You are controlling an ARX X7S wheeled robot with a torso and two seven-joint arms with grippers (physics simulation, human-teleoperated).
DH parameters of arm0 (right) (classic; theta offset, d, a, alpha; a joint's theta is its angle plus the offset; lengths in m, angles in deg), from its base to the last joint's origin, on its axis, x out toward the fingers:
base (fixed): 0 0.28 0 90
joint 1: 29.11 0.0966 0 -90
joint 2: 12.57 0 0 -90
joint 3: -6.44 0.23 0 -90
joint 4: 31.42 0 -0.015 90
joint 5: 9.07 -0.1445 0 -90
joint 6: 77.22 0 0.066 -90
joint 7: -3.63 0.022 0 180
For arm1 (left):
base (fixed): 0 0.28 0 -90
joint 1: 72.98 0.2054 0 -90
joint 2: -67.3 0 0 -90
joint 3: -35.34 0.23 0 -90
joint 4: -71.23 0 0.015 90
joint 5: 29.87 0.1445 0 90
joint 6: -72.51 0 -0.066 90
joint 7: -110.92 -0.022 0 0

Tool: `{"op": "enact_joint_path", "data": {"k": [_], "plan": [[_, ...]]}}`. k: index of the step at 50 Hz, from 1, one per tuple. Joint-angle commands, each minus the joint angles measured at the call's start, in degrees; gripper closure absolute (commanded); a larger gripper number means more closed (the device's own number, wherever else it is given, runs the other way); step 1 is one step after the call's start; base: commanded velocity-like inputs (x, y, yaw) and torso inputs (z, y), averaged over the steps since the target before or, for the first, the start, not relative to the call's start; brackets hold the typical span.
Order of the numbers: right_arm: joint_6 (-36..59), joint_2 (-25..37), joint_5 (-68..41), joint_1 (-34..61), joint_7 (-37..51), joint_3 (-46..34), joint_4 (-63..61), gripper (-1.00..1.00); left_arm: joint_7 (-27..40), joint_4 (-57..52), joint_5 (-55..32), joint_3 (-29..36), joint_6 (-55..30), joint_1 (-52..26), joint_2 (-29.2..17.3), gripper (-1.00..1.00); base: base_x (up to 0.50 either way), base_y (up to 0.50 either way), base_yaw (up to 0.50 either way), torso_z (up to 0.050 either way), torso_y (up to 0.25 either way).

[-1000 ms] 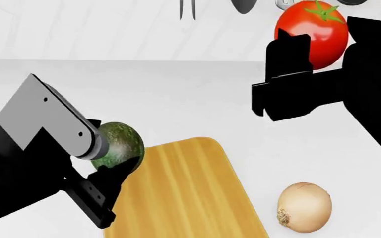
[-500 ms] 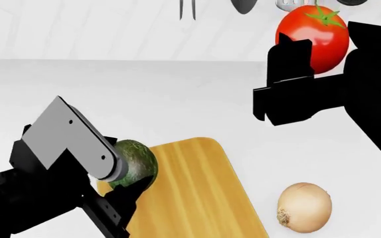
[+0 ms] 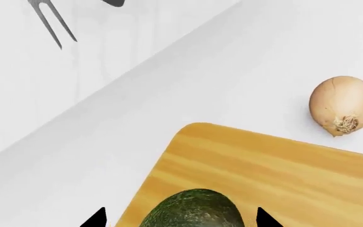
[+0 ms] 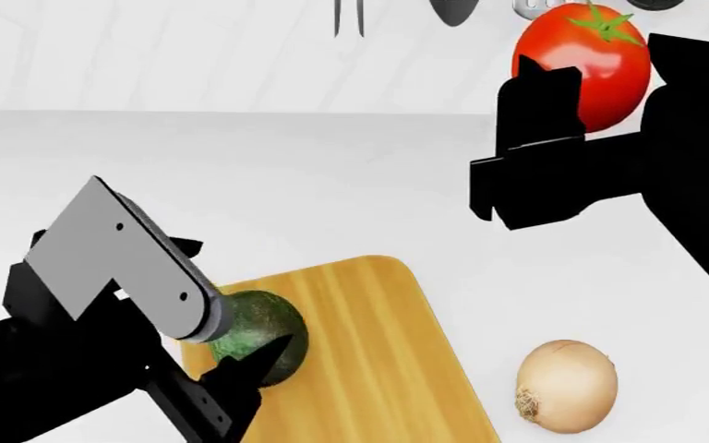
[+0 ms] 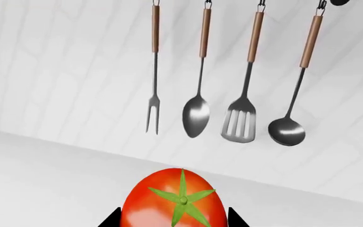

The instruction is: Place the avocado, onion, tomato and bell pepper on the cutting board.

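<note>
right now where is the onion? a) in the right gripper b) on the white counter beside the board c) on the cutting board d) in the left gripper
b: the onion lies on the white counter, off the edge of the cutting board; the left gripper has let go of the avocado and the right gripper holds the tomato.

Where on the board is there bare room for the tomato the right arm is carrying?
The cutting board is bare along its right half, between the avocado and the onion lying off its edge. Its left edge is crowded by the left gripper. The right gripper holds the tomato.
</note>
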Motion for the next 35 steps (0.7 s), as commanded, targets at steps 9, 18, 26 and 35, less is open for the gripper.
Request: {"op": "enact_joint_path", "data": {"k": [9,18,26,35], "plan": [[2.18,-0.62,0.09,1.61,-0.62,-0.85,0.86,1.00,14.35,-7.17,-20.40,-6.23,0.17,-5.73,-4.31,-1.00,0.00,0.00,0.00,0.000,0.000],[5.16,-3.86,1.50,1.61,-5.14,-4.07,6.26,1.00,15.93,-8.60,-22.87,-9.70,2.34,-6.24,-8.74,-1.00,0.00,0.00,0.00,0.000,0.000],[10.29,-7.20,4.90,3.28,-11.26,-8.18,12.37,1.00,17.61,-9.84,-24.56,-12.17,5.36,-5.01,-10.86,-1.00,0.00,0.00,0.00,0.000,0.000],[12.65,-10.87,8.42,3.56,-19.49,-10.91,18.36,1.00,18.53,-9.80,-26.39,-16.11,7.72,-4.82,-16.13,-1.00,0.00,0.00,0.00,0.000,0.000]]}}
